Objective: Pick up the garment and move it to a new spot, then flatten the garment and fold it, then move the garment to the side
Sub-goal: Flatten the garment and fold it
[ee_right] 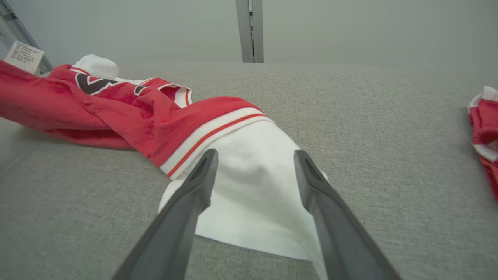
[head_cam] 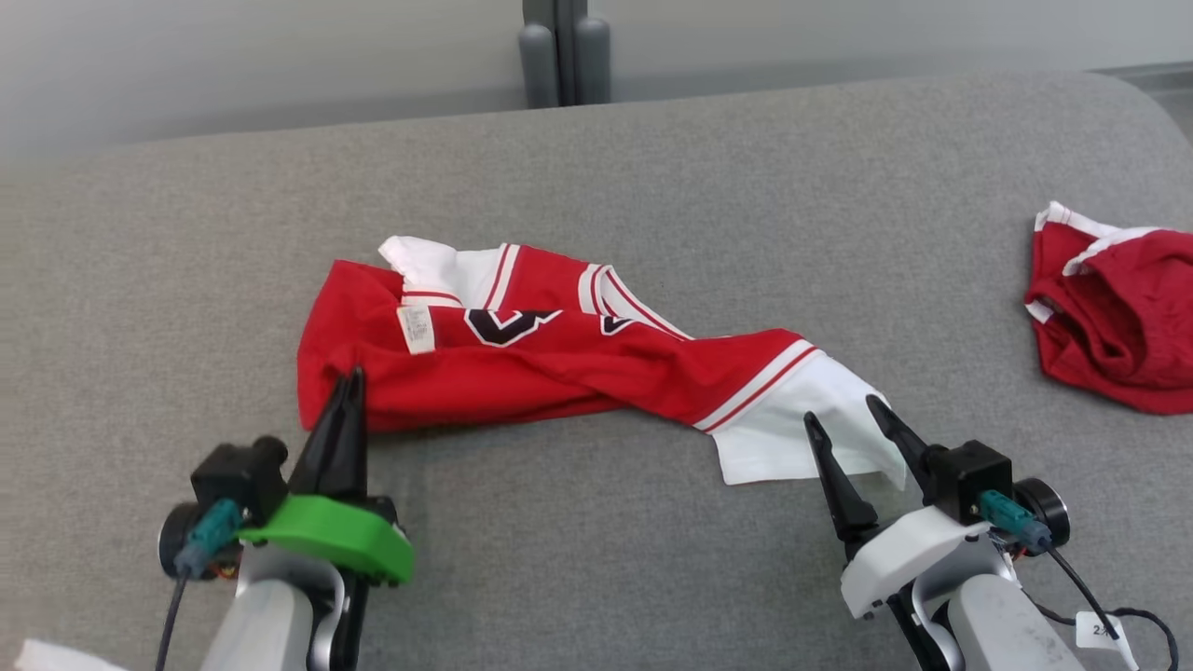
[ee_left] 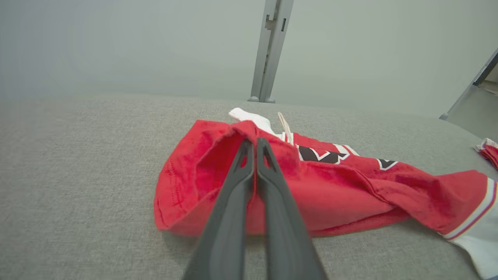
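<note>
At about 8 o'clock in my head view, the left gripper [head_cam: 349, 387] has its two fingers pressed together on the near left corner of the garment [head_cam: 559, 368]. The wrist camera shows red cloth peaking up to the tips, so I judge it pinched there to be pulled and spread out. The garment, a red jersey with white trim, lies twisted across the middle of the grey cushion [head_cam: 652, 168], running from 9 o'clock towards 4. At 4 o'clock the right gripper [head_cam: 842, 410] stands wide apart with nothing held, a finger on either side of the white end panel. I think it is staying open by that end while the left arm alone spreads the jersey. Well apart at 3 o'clock sits a second red piece [head_cam: 1118, 317].
</note>
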Tool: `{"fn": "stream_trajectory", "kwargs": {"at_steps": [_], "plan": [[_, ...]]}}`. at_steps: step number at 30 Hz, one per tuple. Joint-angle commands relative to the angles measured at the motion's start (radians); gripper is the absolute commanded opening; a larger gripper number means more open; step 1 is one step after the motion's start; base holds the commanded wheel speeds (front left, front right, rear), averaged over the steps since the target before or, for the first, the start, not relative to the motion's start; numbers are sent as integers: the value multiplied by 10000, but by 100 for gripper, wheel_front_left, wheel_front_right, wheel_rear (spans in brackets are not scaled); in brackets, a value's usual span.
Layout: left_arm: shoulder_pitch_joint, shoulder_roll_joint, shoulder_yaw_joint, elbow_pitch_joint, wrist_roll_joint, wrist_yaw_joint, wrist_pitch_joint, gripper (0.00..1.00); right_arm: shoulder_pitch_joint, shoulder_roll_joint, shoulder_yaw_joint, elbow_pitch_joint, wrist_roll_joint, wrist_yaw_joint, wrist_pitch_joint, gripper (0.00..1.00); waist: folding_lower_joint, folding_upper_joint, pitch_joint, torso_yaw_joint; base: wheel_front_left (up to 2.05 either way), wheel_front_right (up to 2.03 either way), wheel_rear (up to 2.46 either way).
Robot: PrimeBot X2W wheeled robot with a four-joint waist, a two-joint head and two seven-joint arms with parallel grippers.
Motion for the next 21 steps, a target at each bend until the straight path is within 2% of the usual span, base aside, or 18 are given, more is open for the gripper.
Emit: {"fn": "stream_trajectory", "kwargs": {"at_steps": [1,6,7,8,9,15,21], "plan": [[539,-5,16,-132,-55,-26,-6,0,240,-33,-22,38,84,-16,-16,100,0,0,-653,377,0,0,0],[2297,-99,-60,-24,-78,-26,-6,0,648,-35,-108,29,184,-16,-16,100,0,0,-1140,497,0,0,0],[2574,-115,-85,141,-92,-26,-7,12,714,-33,-136,6,188,-16,-16,100,0,0,-1187,511,0,0,0],[2842,-118,-19,381,-97,-26,-6,70,785,-33,-183,-4,183,-16,-16,100,0,0,-1251,534,0,0,0],[2955,-141,92,485,-106,-26,-9,100,844,-33,-216,-20,175,-16,-16,100,0,0,-1284,551,0,0,0],[2956,-408,1306,265,603,-28,-6,100,1013,-33,-537,-314,-38,-16,-16,100,0,0,-1383,694,0,0,0],[2532,-620,1813,-232,1146,-26,-6,100,998,-33,-779,-1062,-150,-16,-14,100,0,0,-1387,584,0,0,0]]}}
